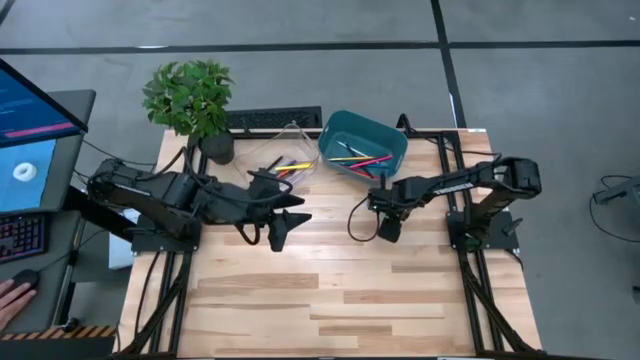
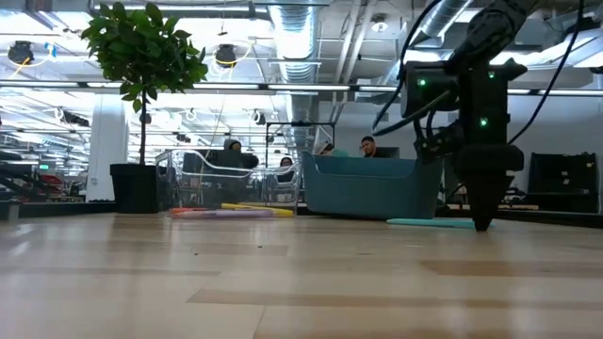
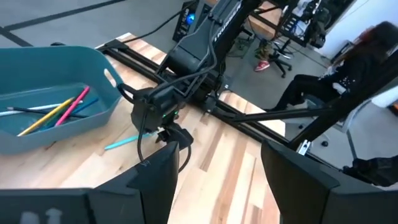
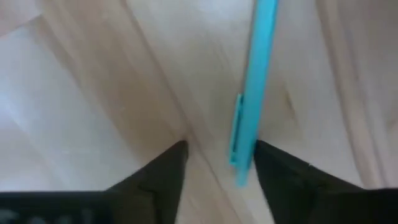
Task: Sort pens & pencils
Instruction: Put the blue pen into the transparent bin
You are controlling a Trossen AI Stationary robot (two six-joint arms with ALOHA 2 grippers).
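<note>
A teal pen lies flat on the wooden table, also seen in the low view and the left wrist view. My right gripper points down at the table, open, its fingers on either side of the pen's clip end. A teal bin holds several pens and pencils. A clear container beside it holds yellow and red ones. My left gripper hovers open left of the right one, holding nothing. My right gripper comes from above, pointing down, with the pen's clip end lying on the table close beside one finger. Whether that finger touches the pen, I cannot tell. The other finger stands apart from it.
A potted plant stands at the table's far left corner, with a keyboard behind the containers. A monitor and a person's hand are off the table's left side. Bare wood spreads toward the near edge.
</note>
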